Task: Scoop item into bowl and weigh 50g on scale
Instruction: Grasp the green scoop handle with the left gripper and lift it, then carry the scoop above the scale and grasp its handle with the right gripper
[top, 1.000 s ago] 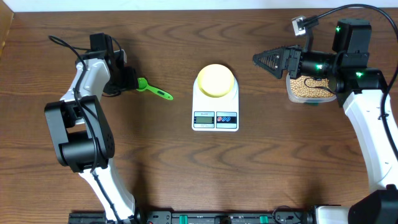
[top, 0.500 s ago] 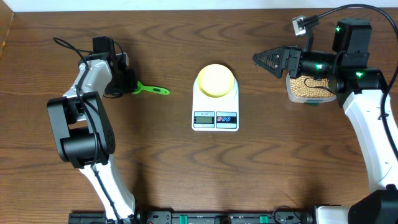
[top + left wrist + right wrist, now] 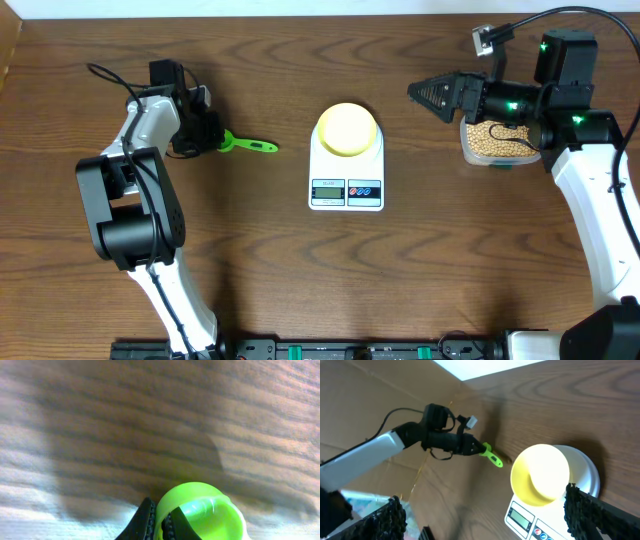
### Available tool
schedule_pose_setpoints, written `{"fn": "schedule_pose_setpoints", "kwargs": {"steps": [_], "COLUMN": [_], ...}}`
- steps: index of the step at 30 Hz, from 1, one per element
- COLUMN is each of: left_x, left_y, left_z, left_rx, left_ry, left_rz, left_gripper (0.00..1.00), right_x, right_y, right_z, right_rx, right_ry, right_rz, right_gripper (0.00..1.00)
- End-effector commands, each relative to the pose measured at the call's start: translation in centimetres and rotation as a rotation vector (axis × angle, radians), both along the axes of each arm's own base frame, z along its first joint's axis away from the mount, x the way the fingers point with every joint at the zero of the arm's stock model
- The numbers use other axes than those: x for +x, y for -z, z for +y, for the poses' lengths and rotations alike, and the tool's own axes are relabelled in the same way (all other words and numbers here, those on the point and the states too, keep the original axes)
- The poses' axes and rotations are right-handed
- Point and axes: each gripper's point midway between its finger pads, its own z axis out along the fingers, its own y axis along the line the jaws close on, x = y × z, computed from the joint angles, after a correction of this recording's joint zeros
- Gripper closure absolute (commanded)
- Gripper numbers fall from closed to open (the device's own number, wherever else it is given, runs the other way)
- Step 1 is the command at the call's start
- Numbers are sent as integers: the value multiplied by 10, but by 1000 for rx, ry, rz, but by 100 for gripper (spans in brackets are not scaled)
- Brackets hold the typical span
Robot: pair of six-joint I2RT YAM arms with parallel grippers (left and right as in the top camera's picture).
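A green scoop lies on the table left of the scale, its handle pointing right. My left gripper is shut on the scoop's cup end; in the left wrist view the black fingers pinch the wall of the green scoop's cup. The pale yellow bowl sits on the white scale. The item, tan beans, fills a clear tub at the right. My right gripper hovers open and holds nothing, left of the tub; its wrist view shows the bowl and scale.
The clear tub is partly covered by the right arm. Both arm bases stand at the front corners. The table's back edge runs along the top. The left arm shows in the right wrist view.
My left gripper has closed on the scoop's cup, and the scoop's handle has swung from pointing down-right to nearly level. The right arm has not moved.
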Motion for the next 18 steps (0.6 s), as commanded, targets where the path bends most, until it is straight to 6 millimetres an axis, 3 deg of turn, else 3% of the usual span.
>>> {"fn": "schedule_pose_setpoints", "kwargs": {"steps": [1,6,9,13,18], "left_x": [7,10,2,-9,-19], "left_y": [-51,-137,-187,-216,-227], "left_z": [-16,-51,-78,-121,-190], "left_rx": [-104,-291,-346,-388,-451], "left_ry": [-18,4,24,65,157], "left_rz": [-75,-245,-328,-360,-354], "left_gripper": [93,93,93,93,93], "right_x": [2,1,0,1,-8], "right_y": [-5,-5,-6,-8,-25], "right_z": [-1,0,1,3,21], "right_rx": [-8,-6,3,43,82], "right_ry": [40,37,31,56,-52], "right_rz": [12,12,17,79,-4], "right_gripper": [1,1,1,1,1]}}
